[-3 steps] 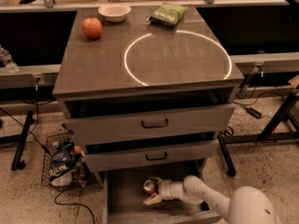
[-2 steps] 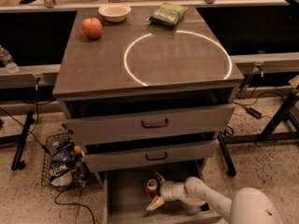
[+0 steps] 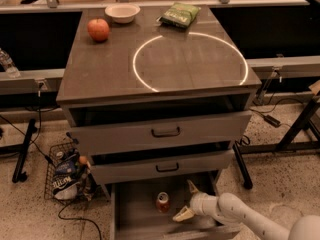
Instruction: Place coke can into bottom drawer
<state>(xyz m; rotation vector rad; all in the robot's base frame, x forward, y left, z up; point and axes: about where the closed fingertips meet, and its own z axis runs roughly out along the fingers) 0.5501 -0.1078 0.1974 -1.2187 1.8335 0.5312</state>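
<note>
A wire basket (image 3: 62, 176) of packets sits on the floor at the left of the cabinet. On the cabinet top (image 3: 100, 69), an apple (image 3: 98, 29) lies at the back left, then a white bowl (image 3: 122, 12), then a green bag (image 3: 180, 14). Below the two upper drawers (image 3: 165, 131), the bottom drawer (image 3: 136, 206) is pulled out. The coke can (image 3: 163, 202) stands upright on its floor, near the middle. Just right of it, inside the drawer, is the gripper (image 3: 186, 201). Its fingers (image 3: 183, 214) are spread wide and hold nothing. They point toward the can, with a small gap between. The white arm (image 3: 240, 215) comes in from the lower right.
</note>
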